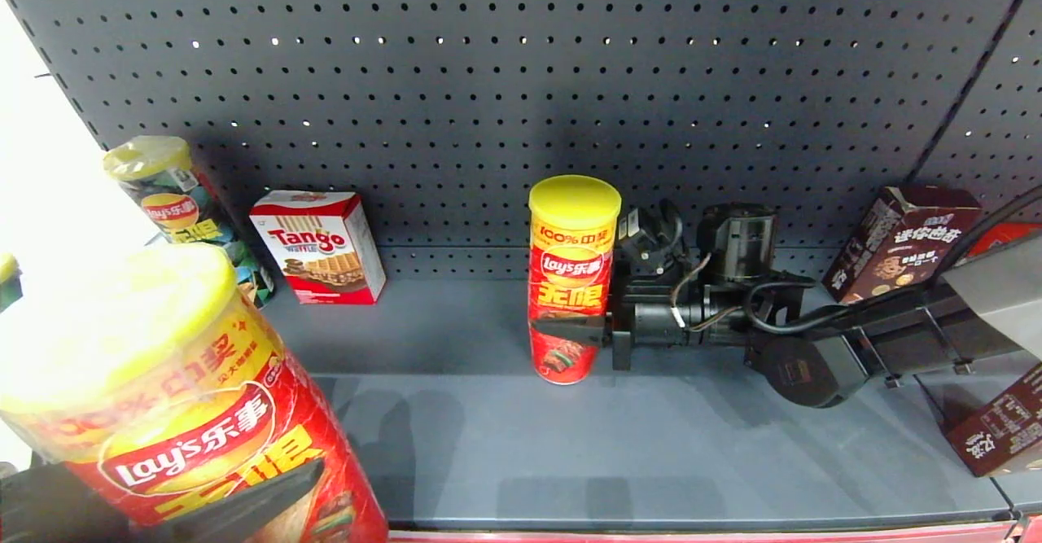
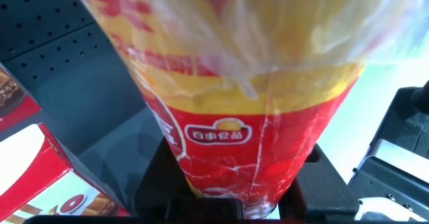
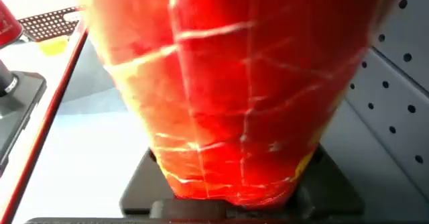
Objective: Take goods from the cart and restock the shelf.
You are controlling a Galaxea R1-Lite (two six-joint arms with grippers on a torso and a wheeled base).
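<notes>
Centre can (image 1: 572,282) of crisps stood upright mid-frame on the shelf (image 1: 651,445), base at or just off the deck, can't tell which. R hand (image 1: 570,330) pinched it low down, a finger on either side. Second can (image 1: 163,413) sat at lower left of frame, pinched by L hand (image 1: 220,498), not yet on the shelf. Already stocked: third can (image 1: 171,189) and wafer box (image 1: 319,246) at upper left, brown boxes (image 1: 899,242) at right. Judged approx halfway: one can nearly placed w/ release left, one more to set down.
</notes>
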